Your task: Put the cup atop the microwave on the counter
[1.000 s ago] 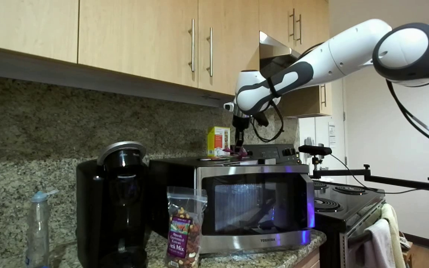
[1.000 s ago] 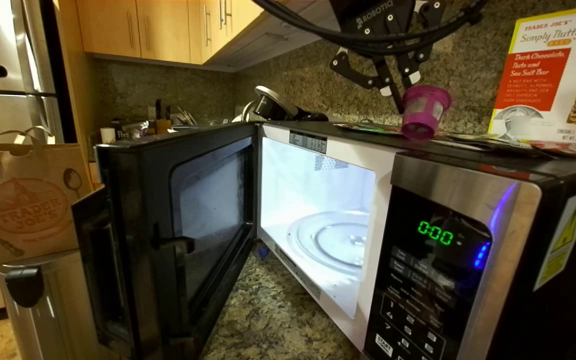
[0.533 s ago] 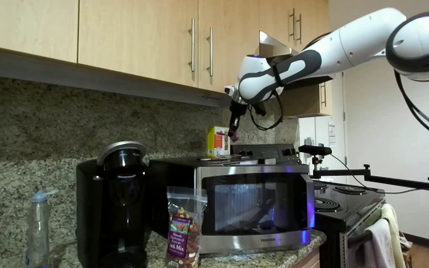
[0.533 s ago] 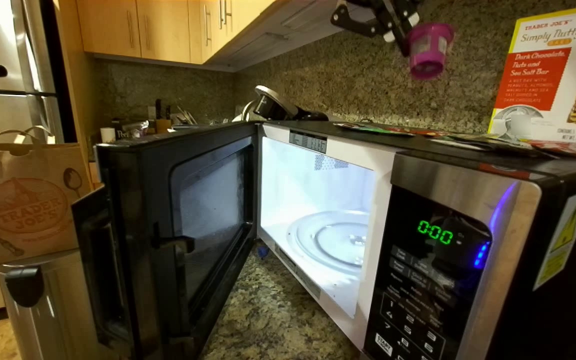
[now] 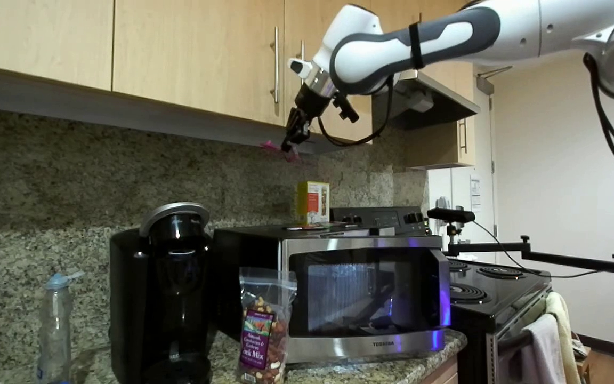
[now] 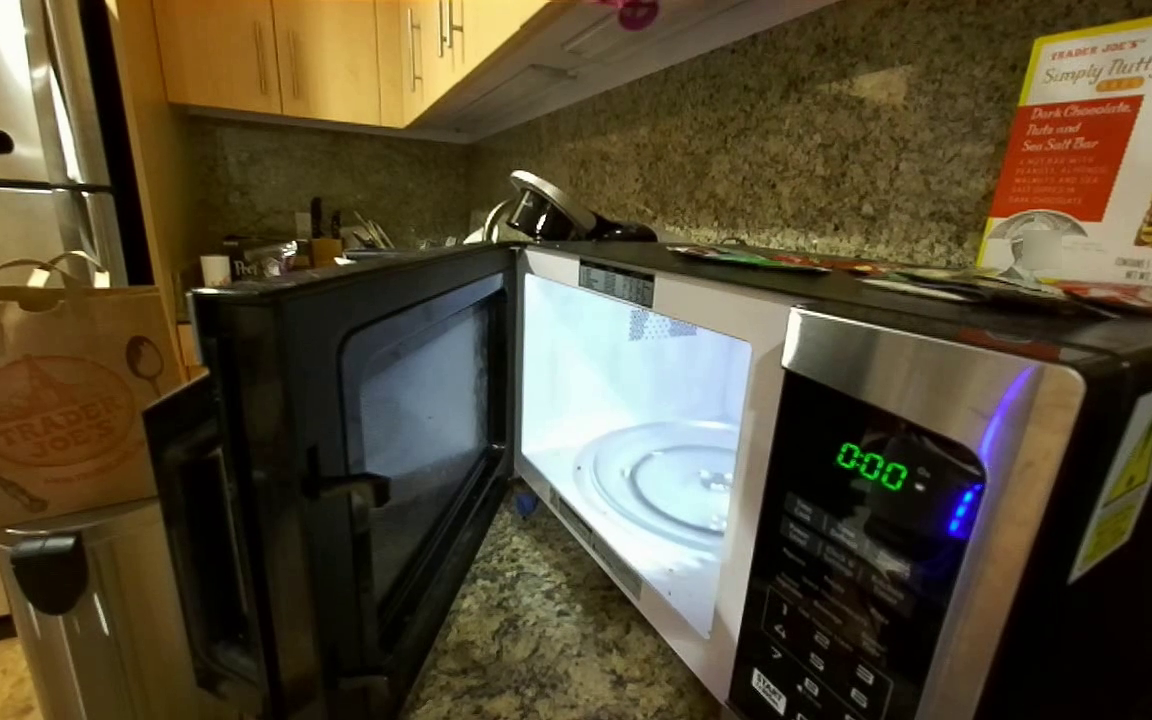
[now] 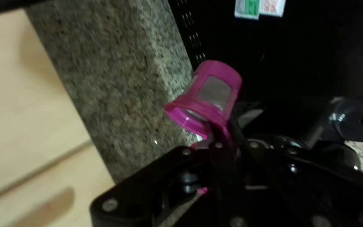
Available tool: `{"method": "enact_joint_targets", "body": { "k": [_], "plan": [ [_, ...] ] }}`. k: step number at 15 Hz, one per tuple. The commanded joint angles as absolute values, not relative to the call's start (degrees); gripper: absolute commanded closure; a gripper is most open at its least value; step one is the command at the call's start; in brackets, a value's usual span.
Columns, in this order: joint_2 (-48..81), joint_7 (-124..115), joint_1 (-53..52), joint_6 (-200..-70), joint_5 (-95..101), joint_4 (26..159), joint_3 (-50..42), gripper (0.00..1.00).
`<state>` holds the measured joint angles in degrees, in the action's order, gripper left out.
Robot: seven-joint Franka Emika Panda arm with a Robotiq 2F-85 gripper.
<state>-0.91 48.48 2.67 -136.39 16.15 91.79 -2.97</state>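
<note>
gripper (image 5: 287,145): clamped narrow on the rim of the cup (image 7: 214,91); seen at the upper middle in an exterior view, and at the bottom of the wrist view
arm (image 5: 392,58): stretched across the upper right
cup: held in the air, well apart from the top of the microwave (image 6: 816,420); tilted at the middle of the wrist view, its mouth turned to the lower left and its base to the upper right; only a scrap of pink is shown at the top edge in an exterior view
microwave: seated on the counter (image 6: 556,640); its door (image 6: 296,430) is swung out at left of centre, a lit turntable (image 6: 656,480) is seen inside, and 0:00 is displayed in green
packets (image 6: 1131,298): laid flat on the microwave, at right
box (image 6: 1086,150): seen just beyond the packets, at the upper right
coffee maker (image 5: 134,298): placed left of the microwave, at left of centre
snack bag (image 5: 264,330): stood in front of the microwave, at the lower middle
bottle (image 5: 54,330): clear, blue-capped, seen at the lower left
stove (image 5: 499,282): seen at right, with towels (image 5: 547,341) hung at its front
</note>
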Motion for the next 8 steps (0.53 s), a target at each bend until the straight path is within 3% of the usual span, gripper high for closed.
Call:
{"method": "enact_joint_targets", "body": {
  "k": [1,8],
  "plan": [
    [-1.67,58.73,0.09,-133.33,10.6,90.83,-0.76,0.93],
    [-1.15,55.9,-0.1,-134.2,12.64,91.03,-0.76,0.93]
  ]
}}
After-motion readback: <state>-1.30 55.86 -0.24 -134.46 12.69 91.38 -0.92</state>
